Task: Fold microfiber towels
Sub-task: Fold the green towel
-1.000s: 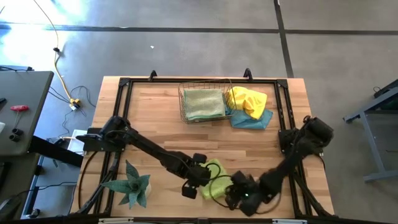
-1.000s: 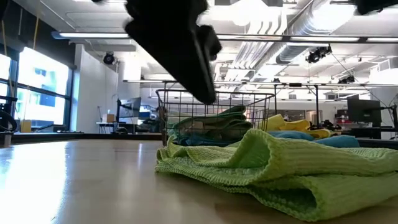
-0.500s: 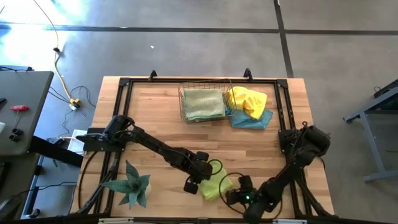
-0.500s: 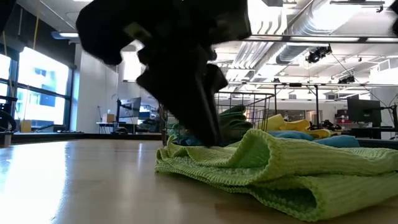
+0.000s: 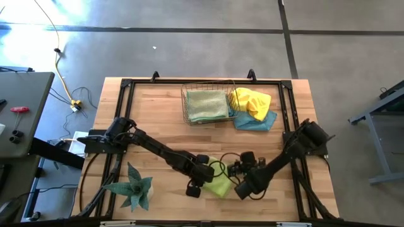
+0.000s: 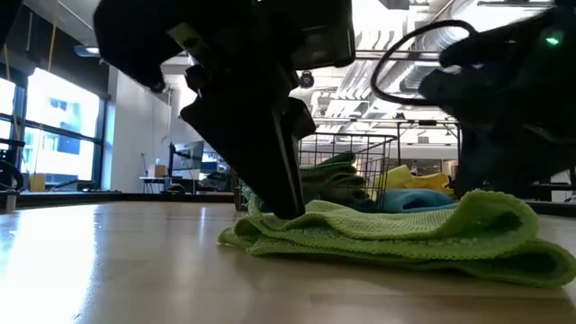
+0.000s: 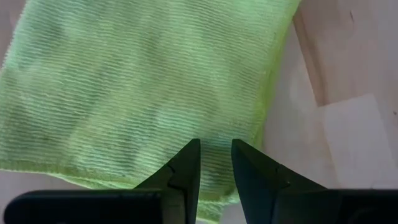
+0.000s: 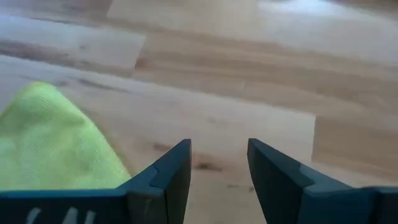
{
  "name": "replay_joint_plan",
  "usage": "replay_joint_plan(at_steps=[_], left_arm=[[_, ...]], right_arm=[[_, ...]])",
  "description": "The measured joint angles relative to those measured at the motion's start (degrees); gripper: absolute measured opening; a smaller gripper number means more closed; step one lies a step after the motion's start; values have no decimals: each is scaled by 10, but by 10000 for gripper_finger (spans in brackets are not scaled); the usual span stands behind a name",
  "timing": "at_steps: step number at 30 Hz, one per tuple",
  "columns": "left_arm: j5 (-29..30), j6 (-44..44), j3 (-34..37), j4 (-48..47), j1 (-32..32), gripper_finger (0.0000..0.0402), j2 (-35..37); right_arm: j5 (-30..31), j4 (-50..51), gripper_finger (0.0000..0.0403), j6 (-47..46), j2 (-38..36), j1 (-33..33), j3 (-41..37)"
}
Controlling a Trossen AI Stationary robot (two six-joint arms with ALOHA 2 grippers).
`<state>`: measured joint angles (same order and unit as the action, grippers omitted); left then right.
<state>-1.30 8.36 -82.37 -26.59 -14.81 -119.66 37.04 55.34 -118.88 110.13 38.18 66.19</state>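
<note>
A pale wooden tabletop (image 5: 164,113) edged by a black metal frame fills the overhead view, with two dark jointed arms reaching in from its left and right sides toward the near edge.

At the far side sits a copper wire basket (image 5: 187,107) holding a folded pale green towel (image 5: 207,104). Just beside it, on the right, a bright yellow towel (image 5: 250,102) lies crumpled on top of a light blue towel (image 5: 257,122).

Near the front left corner stands a spiky green plant (image 5: 134,187), well apart from the work.

Between the two arms, close to the near edge, lies the lime green microfiber towel (image 5: 218,183), doubled over into a low, roughly flat pad (its right end looks like a soft rolled fold in the table-level view).

The left tool (image 7: 215,163) is pressed down on the towel's left part. Its jaws stand only narrowly apart and appear to pin the cloth rather than pinch it.

The right tool (image 8: 217,163) hovers just beside the towel's right edge, over bare wood. Its jaws are partly open and empty.

The towel lies to the left of the right tool, between both tools. The left arm is the one touching it, so any next fold would likely start from the free right edge.
</note>
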Motion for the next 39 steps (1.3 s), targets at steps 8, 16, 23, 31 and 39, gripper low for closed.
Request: replay_joint_plan(at_steps=[8, 16, 23, 31, 39], left_arm=[[2, 4, -2, 2, 2, 80, 11], [-37, -28, -2, 11, 17, 81, 19], [-32, -27, -2, 13, 34, 81, 19], [-32, -26, -2, 12, 40, 80, 19], [-32, -1, -2, 7, 31, 80, 12]], right_arm=[[-135, -18, 151, 40, -96, 17, 0], [-184, -151, 151, 18, -126, 85, 1], [-167, -234, 152, -98, -60, 114, 1], [-144, -305, 172, -104, -8, 107, 1], [-73, -314, 179, -112, 17, 72, 1]])
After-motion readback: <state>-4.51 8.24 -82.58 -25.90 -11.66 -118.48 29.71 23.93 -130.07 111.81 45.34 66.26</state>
